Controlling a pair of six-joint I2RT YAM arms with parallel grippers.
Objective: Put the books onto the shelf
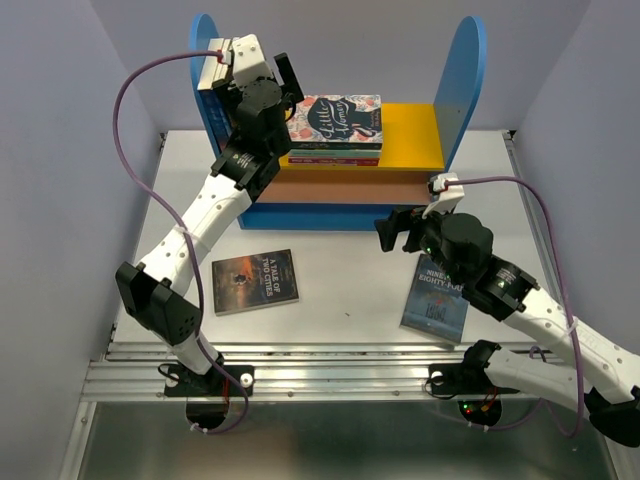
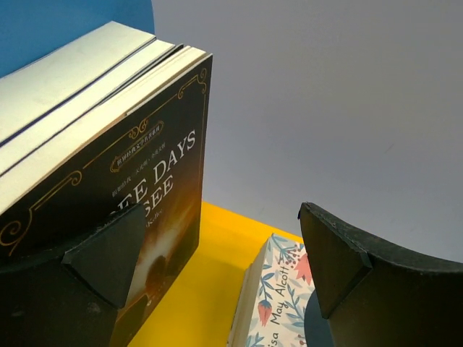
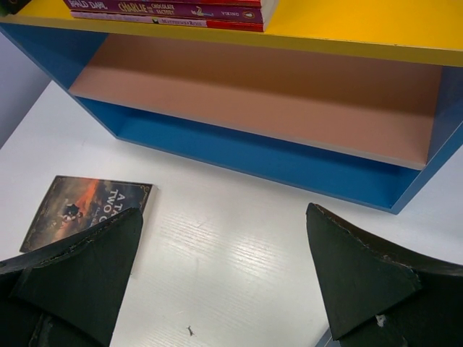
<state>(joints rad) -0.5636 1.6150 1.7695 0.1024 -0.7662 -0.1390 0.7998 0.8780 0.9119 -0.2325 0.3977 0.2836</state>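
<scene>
1. Upright paperbacks [image 1: 208, 75] stand on the shelf's [image 1: 462, 80] yellow upper board [image 1: 412, 135], against the left blue panel; Three Days to See [image 2: 159, 188] faces outward.
2. Left jaws: spread wide, gripping nothing, raised at that row. One finger [image 2: 101, 260] sits in front of the Three Days to See cover; contact cannot be told.
3. A Tale of Two Cities [image 1: 255, 281] lies flat on the white surface [image 1: 340, 270], in front of the shelf, cover up.
4. Little Women stack [image 1: 335, 120] lies flat mid-board, apart from the upright row.
5. Salmon lower board [image 3: 253, 94]: bare where visible.
6. Right jaws: spread wide, gripping nothing, above the surface, facing the lower board.
7. Nineteen Eighty-Four [image 1: 432, 300] lies flat on the surface, partly covered by the right arm.
</scene>
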